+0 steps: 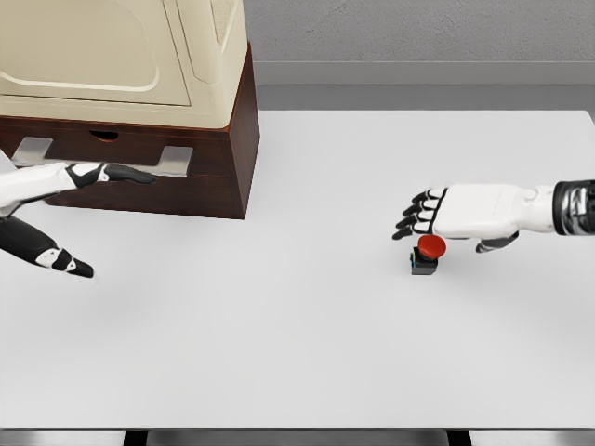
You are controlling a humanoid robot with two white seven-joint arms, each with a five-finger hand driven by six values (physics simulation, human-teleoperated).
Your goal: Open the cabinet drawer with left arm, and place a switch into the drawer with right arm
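Left hand [70, 218] enters at the left edge of the head view, low over the white tabletop [307, 353]. Its fingers are spread wide and hold nothing: one dark-tipped digit [65, 263] points down and to the right over the bare surface, nearest the camera, while another [125, 174] reaches out level toward the front of the cabinet, its tip just beside the drawer's handle. Whether that tip touches the handle cannot be told.

Right hand [446, 218] comes in from the right edge at mid height, palm down, its white back facing up and its black fingertips [414, 216] stretched loosely toward the left. It grips nothing. Directly below its knuckles sits the switch [427, 254], a small dark box topped by a round red button, standing upright on the tabletop. The hand hovers right above the button; contact cannot be judged from this angle.

Farther back on the left stands the cabinet [218, 158], a dark brown wooden body. Its drawer [102, 149] appears closed, the front flush with the cabinet face, carrying a flat metallic handle [172, 160] with angled ends. On top rests a cream-coloured appliance [121, 56] with panelled sides. Behind the tabletop runs a grey wall [418, 32].
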